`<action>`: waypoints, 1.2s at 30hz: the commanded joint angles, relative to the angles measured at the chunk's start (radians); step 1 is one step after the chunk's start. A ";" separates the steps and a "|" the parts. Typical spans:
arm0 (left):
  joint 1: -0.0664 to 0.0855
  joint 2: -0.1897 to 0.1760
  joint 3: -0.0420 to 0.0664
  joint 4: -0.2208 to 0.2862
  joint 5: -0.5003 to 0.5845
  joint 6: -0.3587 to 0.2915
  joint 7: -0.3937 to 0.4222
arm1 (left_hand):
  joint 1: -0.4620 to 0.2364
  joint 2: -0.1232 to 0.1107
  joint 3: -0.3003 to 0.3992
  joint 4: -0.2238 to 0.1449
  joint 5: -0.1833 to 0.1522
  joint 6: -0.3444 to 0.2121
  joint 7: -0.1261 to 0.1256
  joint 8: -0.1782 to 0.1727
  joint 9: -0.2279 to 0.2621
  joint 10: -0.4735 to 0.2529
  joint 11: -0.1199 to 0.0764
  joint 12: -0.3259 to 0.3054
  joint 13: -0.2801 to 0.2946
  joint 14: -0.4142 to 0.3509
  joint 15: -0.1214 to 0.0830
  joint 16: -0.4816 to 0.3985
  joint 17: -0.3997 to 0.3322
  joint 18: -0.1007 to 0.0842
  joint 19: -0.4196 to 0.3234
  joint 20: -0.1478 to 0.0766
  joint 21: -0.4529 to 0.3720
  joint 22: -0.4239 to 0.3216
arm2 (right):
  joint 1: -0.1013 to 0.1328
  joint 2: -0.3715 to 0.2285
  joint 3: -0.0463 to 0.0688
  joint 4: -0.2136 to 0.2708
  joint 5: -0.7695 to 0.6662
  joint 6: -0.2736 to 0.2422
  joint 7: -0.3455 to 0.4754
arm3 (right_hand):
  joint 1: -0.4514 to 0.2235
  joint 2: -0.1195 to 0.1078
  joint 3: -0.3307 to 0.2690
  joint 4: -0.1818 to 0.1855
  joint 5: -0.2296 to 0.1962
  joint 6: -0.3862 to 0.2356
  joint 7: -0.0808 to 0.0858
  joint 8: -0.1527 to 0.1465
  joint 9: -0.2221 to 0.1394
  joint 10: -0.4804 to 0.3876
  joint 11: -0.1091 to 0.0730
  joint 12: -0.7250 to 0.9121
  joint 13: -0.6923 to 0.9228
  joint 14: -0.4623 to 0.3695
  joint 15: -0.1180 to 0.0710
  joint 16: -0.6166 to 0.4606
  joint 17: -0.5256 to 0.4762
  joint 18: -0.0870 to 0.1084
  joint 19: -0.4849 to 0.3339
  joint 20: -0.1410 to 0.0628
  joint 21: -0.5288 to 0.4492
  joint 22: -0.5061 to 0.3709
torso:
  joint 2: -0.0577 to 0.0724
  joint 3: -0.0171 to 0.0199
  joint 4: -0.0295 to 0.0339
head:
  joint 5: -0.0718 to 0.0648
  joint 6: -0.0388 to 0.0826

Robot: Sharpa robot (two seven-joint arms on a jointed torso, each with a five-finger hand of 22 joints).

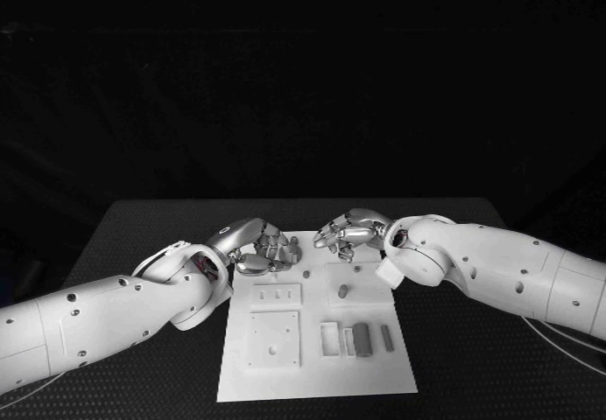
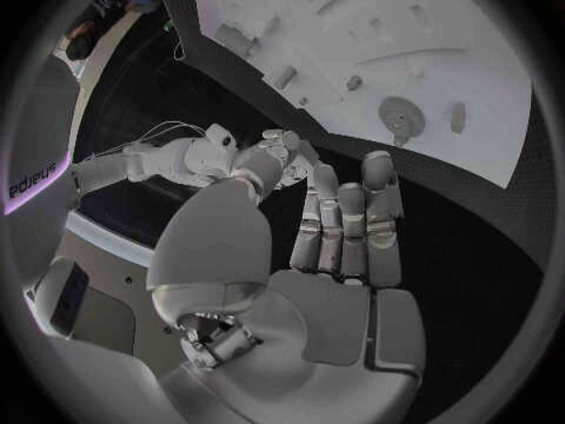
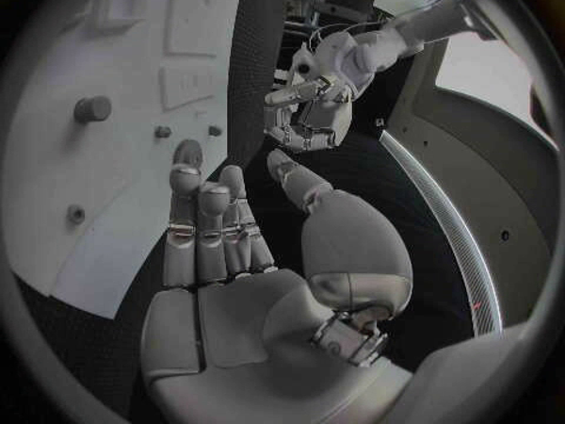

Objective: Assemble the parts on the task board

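The task board [image 1: 316,367] lies in the middle of the black table [image 1: 480,367], its near edge close to the table's near edge. Grey bar-shaped parts [image 1: 362,339] lie beside a slotted holder near the board's right edge (a short upright peg [image 1: 341,290] stands further back). Over the board's far edge, the left hand [image 1: 257,248] hovers just left of the middle and the right hand [image 1: 350,233] just right of it; both hold nothing, fingers extended side by side.
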 commanded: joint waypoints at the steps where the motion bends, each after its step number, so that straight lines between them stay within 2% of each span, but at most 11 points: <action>1: 0.001 0.005 0.003 0.007 0.008 -0.011 0.012 | -0.008 0.002 0.001 0.002 -0.003 0.003 0.007 0.004 0.002 0.004 0.001 -0.004 -0.001 0.008 0.000 -0.004 -0.001 0.026 0.003 -0.001 -0.002 0.017 | -0.002 0.004 -0.001 0.009 0.139 0.009 -0.011 | -0.007 -0.014 -0.004 0.009 -0.004 -0.033 0.020 -0.009 -0.005 -0.012 0.004 0.008 0.000 -0.010 0.003 -0.005 -0.001 0.044 -0.008 0.002 -0.005 0.015 | 0.000 -0.0024 -0.0018 | -0.003 0.005; 3: 0.001 0.006 0.003 0.007 0.008 -0.009 0.012 | -0.008 0.003 0.001 0.002 -0.003 0.003 0.007 0.004 0.002 0.004 0.001 -0.004 -0.001 0.008 0.000 -0.004 -0.001 0.026 0.003 -0.001 -0.002 0.017 | -0.003 0.005 -0.003 0.018 0.158 0.025 -0.016 | -0.015 -0.021 -0.006 0.017 -0.004 -0.038 0.022 -0.011 -0.008 -0.016 0.006 0.010 0.000 -0.012 0.005 -0.004 -0.001 0.044 -0.010 0.004 -0.006 0.015 | 0.001 -0.0031 -0.0012 | -0.004 0.006; 8: 0.001 0.008 0.004 0.007 0.006 -0.009 0.012 | -0.007 0.003 0.002 0.002 -0.003 0.003 0.007 0.004 0.002 0.005 0.001 -0.005 -0.001 0.009 0.000 -0.004 -0.002 0.026 0.003 -0.001 -0.002 0.017 | -0.004 0.005 -0.005 0.029 0.186 0.076 -0.006 | -0.038 -0.040 -0.009 0.047 -0.004 -0.048 0.026 -0.014 -0.014 -0.027 0.010 0.015 0.000 -0.019 0.009 -0.002 -0.001 0.044 -0.014 0.007 -0.009 0.016 | 0.000 -0.0019 -0.0006 | -0.003 0.006; 13: 0.002 0.010 0.004 0.008 0.005 -0.008 0.012 | -0.006 0.004 0.003 0.001 -0.003 0.003 0.007 0.004 0.002 0.005 0.001 -0.005 -0.002 0.009 0.000 -0.004 -0.002 0.026 0.004 -0.001 -0.002 0.017 | -0.004 0.005 -0.006 0.025 0.184 0.099 -0.004 | -0.050 -0.054 -0.009 0.071 -0.004 -0.051 0.027 -0.013 -0.018 -0.035 0.012 0.020 -0.001 -0.025 0.011 0.000 -0.001 0.044 -0.019 0.007 -0.010 0.018 | 0.000 -0.0025 0.0000 | -0.004 0.005; 20: 0.002 0.010 0.004 0.007 0.004 -0.008 0.011 | -0.005 0.004 0.003 0.001 -0.003 0.004 0.007 0.005 0.002 0.006 0.001 -0.005 -0.002 0.009 0.000 -0.004 -0.002 0.026 0.004 -0.001 -0.002 0.017 | -0.004 0.007 -0.010 0.024 0.166 0.132 -0.011 | -0.057 -0.058 -0.008 0.088 -0.004 -0.048 0.026 -0.008 -0.019 -0.038 0.011 0.026 -0.001 -0.027 0.010 0.003 -0.001 0.044 -0.020 0.007 -0.009 0.019 | 0.001 -0.0021 -0.0006 | -0.004 0.004; 31: 0.002 0.012 0.004 0.008 0.004 -0.007 0.011 | -0.004 0.004 0.003 0.000 -0.004 0.004 0.007 0.004 0.001 0.007 0.001 -0.005 -0.003 0.010 0.000 -0.004 -0.002 0.026 0.005 -0.001 -0.002 0.017 | -0.009 0.019 -0.021 0.018 0.152 0.130 -0.014 | -0.055 -0.055 -0.008 0.097 -0.004 -0.038 0.023 0.001 -0.018 -0.038 0.008 0.034 -0.001 -0.028 0.007 0.007 -0.001 0.044 -0.021 0.006 -0.007 0.020 | 0.000 -0.0017 -0.0006 | -0.003 0.001; 36: 0.002 0.014 0.004 0.009 0.004 -0.006 0.011 | -0.004 0.004 0.003 0.000 -0.004 0.003 0.007 0.004 0.001 0.007 0.001 -0.005 -0.003 0.011 0.000 -0.004 -0.002 0.026 0.005 -0.001 -0.002 0.017 | -0.010 0.025 -0.022 0.019 0.152 0.124 -0.012 | -0.054 -0.051 -0.008 0.098 -0.004 -0.036 0.022 0.003 -0.018 -0.038 0.006 0.037 -0.001 -0.028 0.006 0.008 -0.001 0.044 -0.020 0.005 -0.006 0.021 | 0.001 -0.0016 -0.0005 | -0.003 0.000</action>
